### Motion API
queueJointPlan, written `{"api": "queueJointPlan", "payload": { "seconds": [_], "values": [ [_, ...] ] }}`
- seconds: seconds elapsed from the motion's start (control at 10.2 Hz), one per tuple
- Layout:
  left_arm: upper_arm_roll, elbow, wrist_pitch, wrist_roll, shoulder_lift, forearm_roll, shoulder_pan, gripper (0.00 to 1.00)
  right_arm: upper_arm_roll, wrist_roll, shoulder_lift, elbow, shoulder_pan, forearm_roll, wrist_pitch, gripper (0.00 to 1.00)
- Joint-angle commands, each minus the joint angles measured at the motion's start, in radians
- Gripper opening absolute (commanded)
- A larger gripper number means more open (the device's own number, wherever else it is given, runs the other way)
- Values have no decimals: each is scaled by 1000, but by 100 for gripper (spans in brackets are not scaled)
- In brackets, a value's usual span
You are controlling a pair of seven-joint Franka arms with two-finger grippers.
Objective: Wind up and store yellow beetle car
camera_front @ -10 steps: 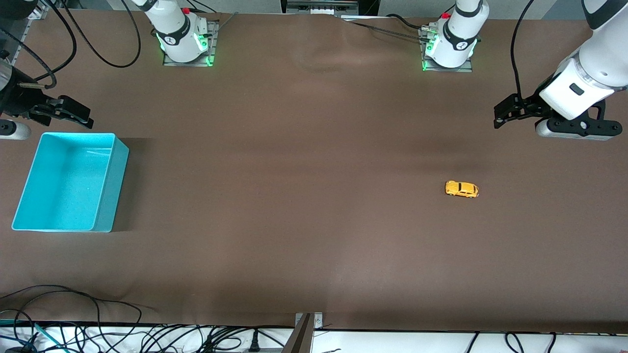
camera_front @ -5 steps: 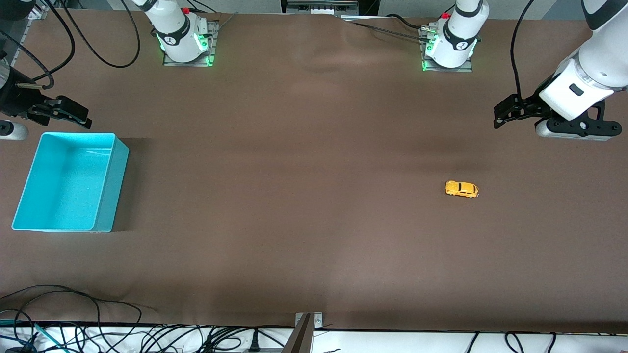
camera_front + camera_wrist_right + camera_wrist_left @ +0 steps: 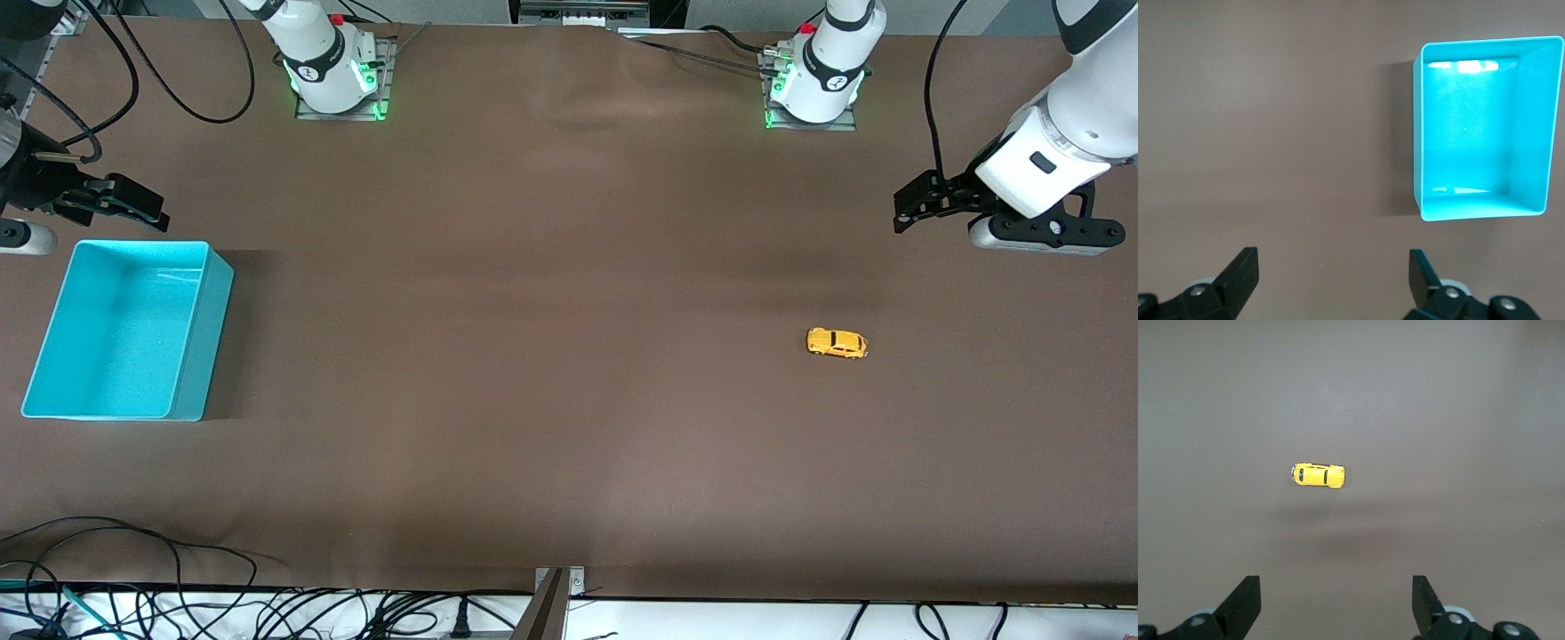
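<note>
Nothing done yet, as far as you can see. The yellow beetle car [image 3: 837, 343] sits on its wheels on the bare table [image 3: 551, 356] toward the left arm's end, untouched. The turquoise bin [image 3: 191, 356] is at the right arm's end, well apart from the car, nothing in it. Left gripper [image 3: 917, 206] hangs over bare table near the car, jaws wide, holding nothing. Right gripper [image 3: 120, 204] is just off the bin's rim, also wide and empty. You've got the grab, wind-up and drop into the bin all left.

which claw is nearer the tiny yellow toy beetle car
Left. The left claw hangs open over bare table at the car's end; the right claw hangs open at the other end, by the turquoise plastic bin.
</note>
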Motion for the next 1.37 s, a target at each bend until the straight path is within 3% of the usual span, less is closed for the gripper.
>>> {"api": "queueJointPlan", "payload": {
  "seconds": [0.0,0.88,1.27],
  "values": [
    [-4,36,-25,15,28,23,-5,100,2,13,14,23,-2,18,-18,100],
    [-16,47,-50,32,28,23,-21,100,6,7,14,24,2,16,-17,100],
    [-10,48,-47,315,84,23,-4,100,6,7,16,23,2,16,-17,100]
  ]
}}
